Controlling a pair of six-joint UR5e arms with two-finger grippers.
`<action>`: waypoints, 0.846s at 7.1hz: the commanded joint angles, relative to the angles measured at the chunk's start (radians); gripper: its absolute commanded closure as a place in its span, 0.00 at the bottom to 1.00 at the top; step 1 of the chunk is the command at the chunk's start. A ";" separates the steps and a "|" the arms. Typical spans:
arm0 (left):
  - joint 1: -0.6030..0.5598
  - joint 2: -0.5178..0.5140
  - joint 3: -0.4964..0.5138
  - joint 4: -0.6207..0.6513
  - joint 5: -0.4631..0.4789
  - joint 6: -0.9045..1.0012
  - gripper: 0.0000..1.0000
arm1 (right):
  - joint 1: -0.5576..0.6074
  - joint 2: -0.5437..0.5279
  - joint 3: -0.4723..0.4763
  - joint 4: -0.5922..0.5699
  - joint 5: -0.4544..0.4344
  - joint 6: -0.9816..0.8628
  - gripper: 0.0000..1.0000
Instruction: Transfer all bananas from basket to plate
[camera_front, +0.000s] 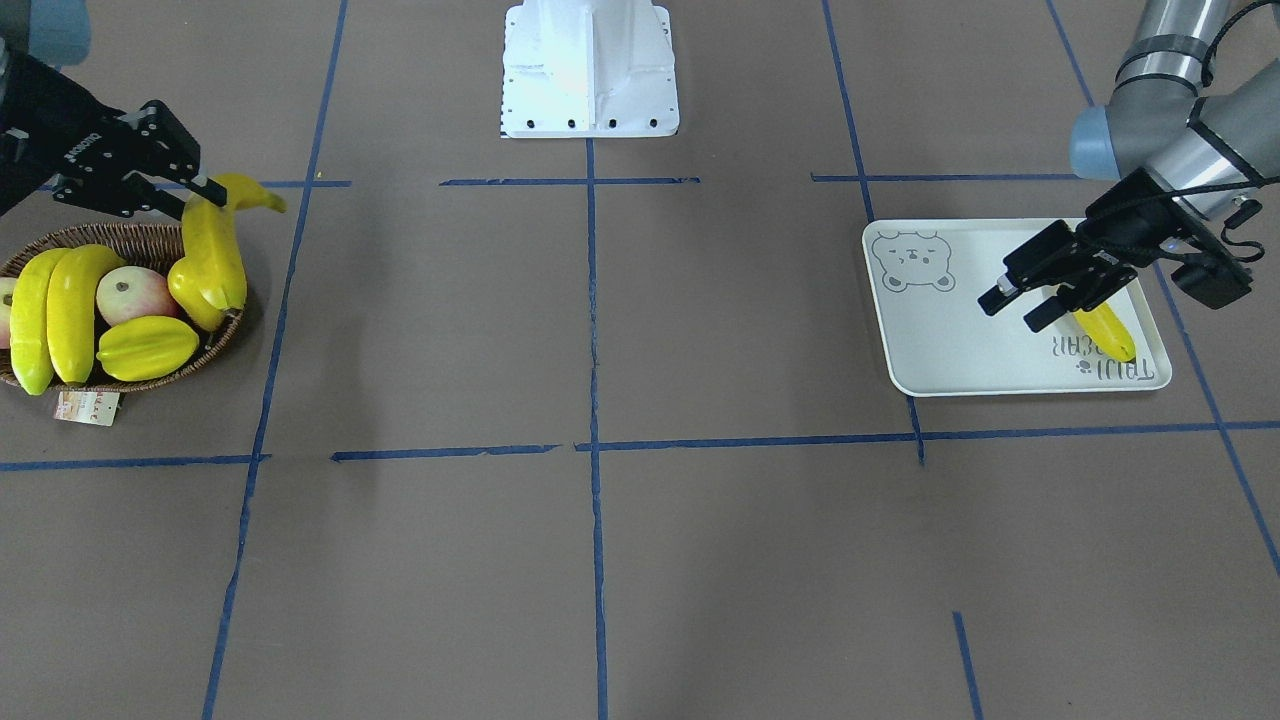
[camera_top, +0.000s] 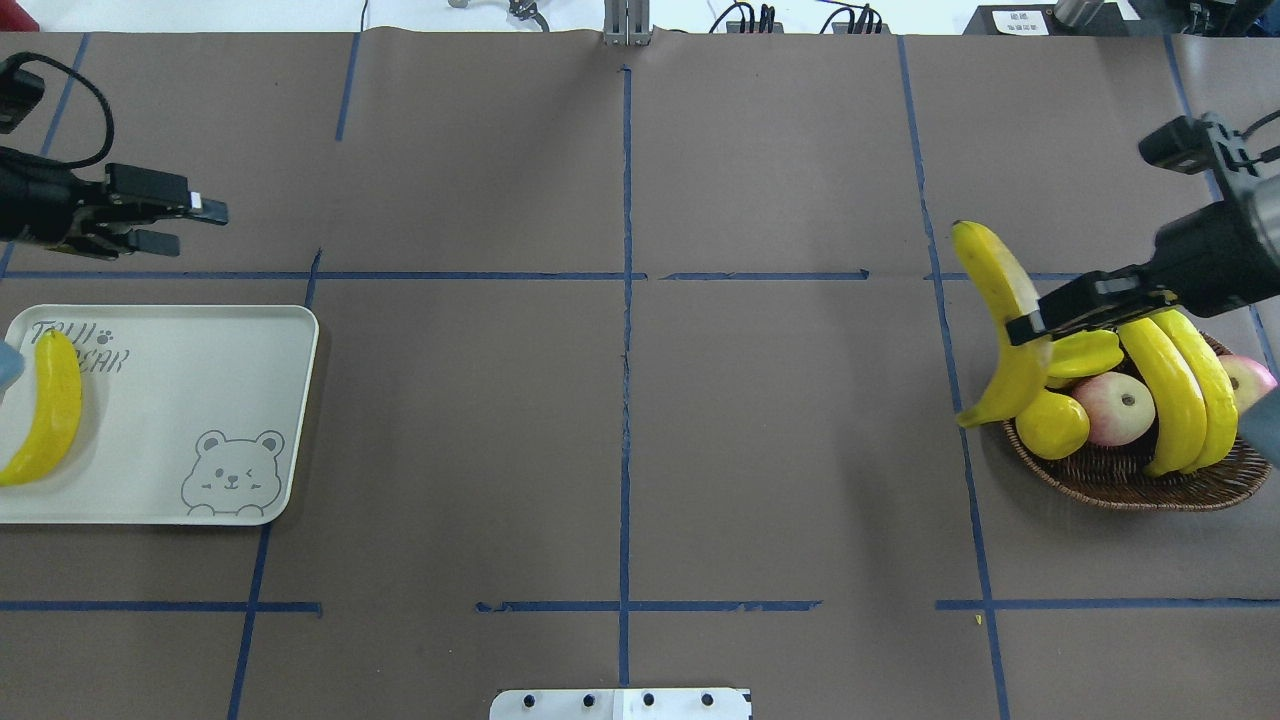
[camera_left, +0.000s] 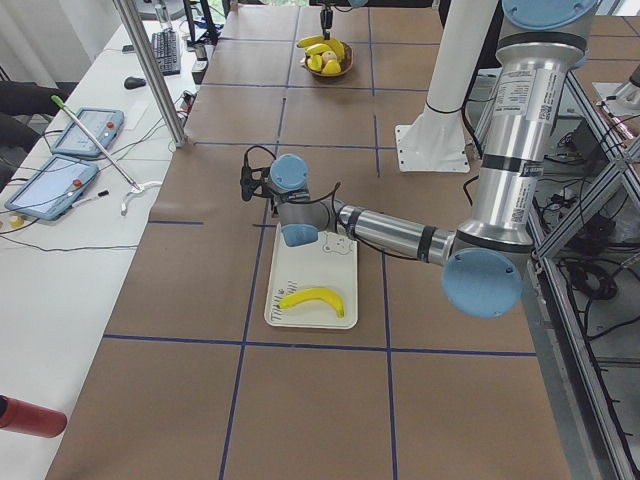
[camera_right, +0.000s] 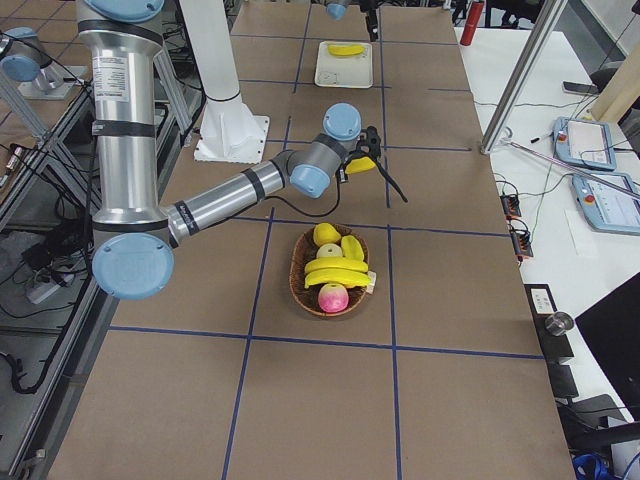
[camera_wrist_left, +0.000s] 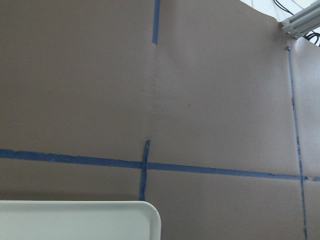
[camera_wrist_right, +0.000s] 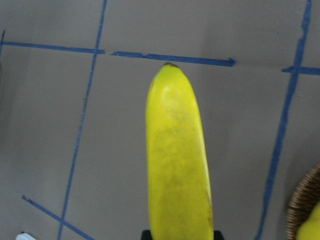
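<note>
Left gripper (camera_top: 190, 226): fingers apart, empty, raised by the plate's far edge.
Plate (camera_top: 200, 380): one banana (camera_top: 50, 405) along its left edge.
Brown table (camera_top: 620, 450): wide stretch between plate and basket.
Right gripper (camera_top: 1030, 325): clamped on lifted banana (camera_top: 990, 270) at the left rim of the basket (camera_top: 1120, 485).
Two bananas (camera_top: 1180, 390): inside the basket.

Plate (camera_top: 200, 380) left, banana (camera_top: 50, 405) on it; basket (camera_top: 1130, 482) right, two bananas (camera_top: 1175, 390) inside.
</note>
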 joint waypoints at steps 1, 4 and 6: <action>0.041 -0.119 -0.024 -0.008 0.003 -0.226 0.00 | -0.156 0.153 0.004 0.003 -0.148 0.187 1.00; 0.188 -0.237 -0.085 0.007 0.099 -0.432 0.01 | -0.378 0.345 -0.001 0.003 -0.409 0.363 0.99; 0.285 -0.287 -0.088 0.012 0.202 -0.476 0.01 | -0.439 0.398 -0.005 0.002 -0.468 0.363 0.99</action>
